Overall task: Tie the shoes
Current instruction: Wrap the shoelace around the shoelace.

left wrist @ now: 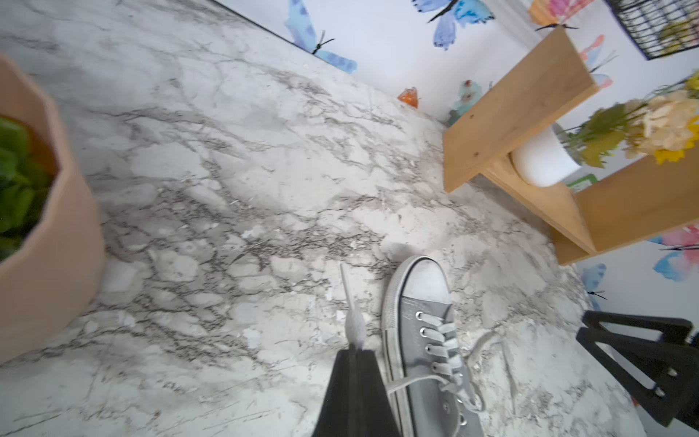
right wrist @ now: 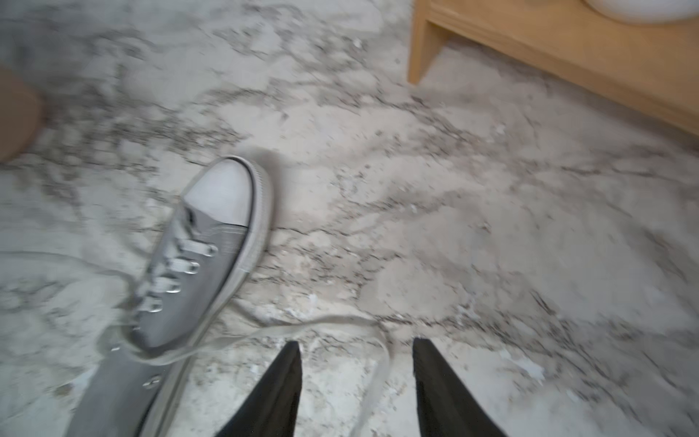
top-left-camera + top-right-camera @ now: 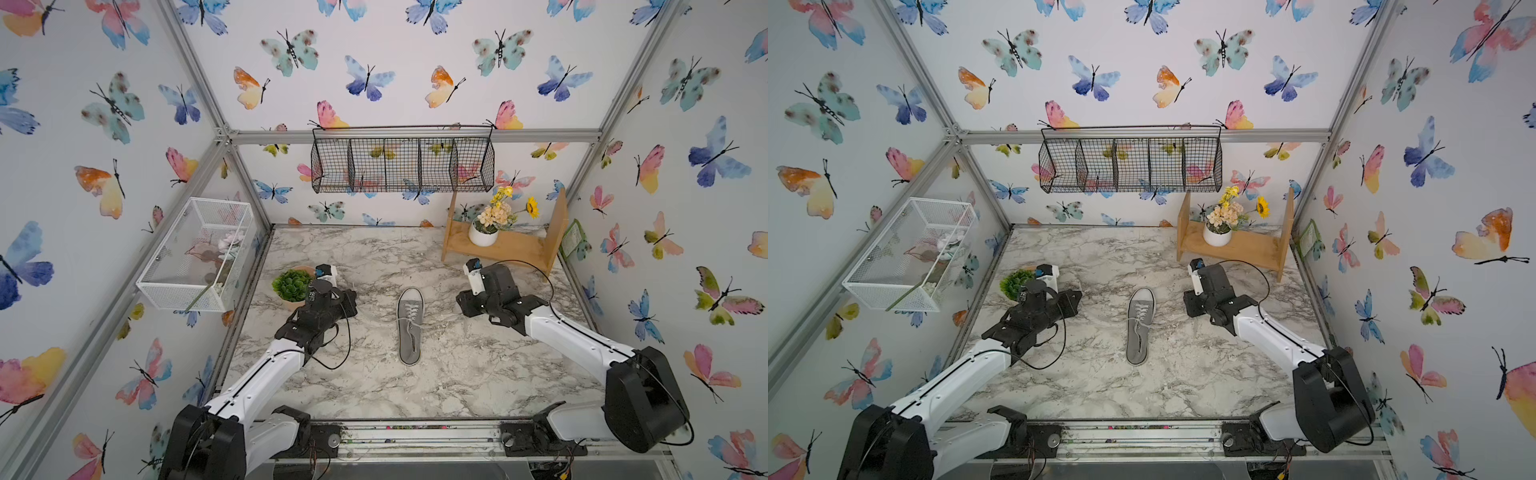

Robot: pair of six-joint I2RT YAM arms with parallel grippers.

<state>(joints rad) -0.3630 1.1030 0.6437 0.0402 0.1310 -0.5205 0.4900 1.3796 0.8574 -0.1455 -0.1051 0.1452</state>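
As butterfly walls (image 3: pixel 374 62) ring marble tabletop (image 3: pixel 374 386), left end effector (image 1: pixel 354 352) pinches lace (image 1: pixel 355 323), right end effector (image 2: pixel 356 350) gapes.

Marbled surface (image 3: pixel 457 382) between butterfly-papered walls (image 3: pixel 395 37).
A leafy green plant (image 3: pixel 291 284) in a pinkish pot (image 1: pixel 49 265) stands at the left edge; at the far right a wooden shelf (image 3: pixel 513 248) carries a white pot (image 3: pixel 483 237) of yellow and cream flowers (image 3: pixel 496 214). A black wire basket (image 3: pixel 402 166), divided into compartments, hangs on the far wall, and a white mesh basket (image 3: pixel 178 291) on the left wall holds small items too unclear to name.
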